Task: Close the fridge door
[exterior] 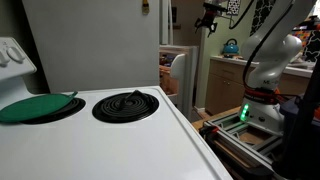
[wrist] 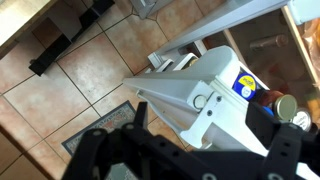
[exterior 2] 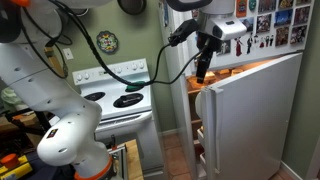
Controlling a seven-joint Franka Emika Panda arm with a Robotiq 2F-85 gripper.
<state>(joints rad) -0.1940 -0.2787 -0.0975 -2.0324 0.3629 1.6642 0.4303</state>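
The fridge door point(exterior 2: 252, 112) is a white panel that stands swung open, with lit shelves behind it. In an exterior view it shows as a narrow white edge point(exterior: 180, 72) beside the big white fridge side point(exterior: 90, 45). My gripper point(exterior 2: 203, 68) hangs just above the door's top corner and also shows in an exterior view point(exterior: 208, 18). In the wrist view the gripper point(wrist: 200, 135) is open, with its black fingers on either side of the door's white top edge point(wrist: 190, 90). Jars point(wrist: 275, 103) stand in the door shelf below.
A white stove point(exterior: 110, 140) with a coil burner point(exterior: 125, 104) and a green lid point(exterior: 35, 105) stands next to the fridge. My arm's base point(exterior: 265, 112) stands on a frame on a wooden tabletop. A teal kettle point(exterior: 231, 47) sits on a counter.
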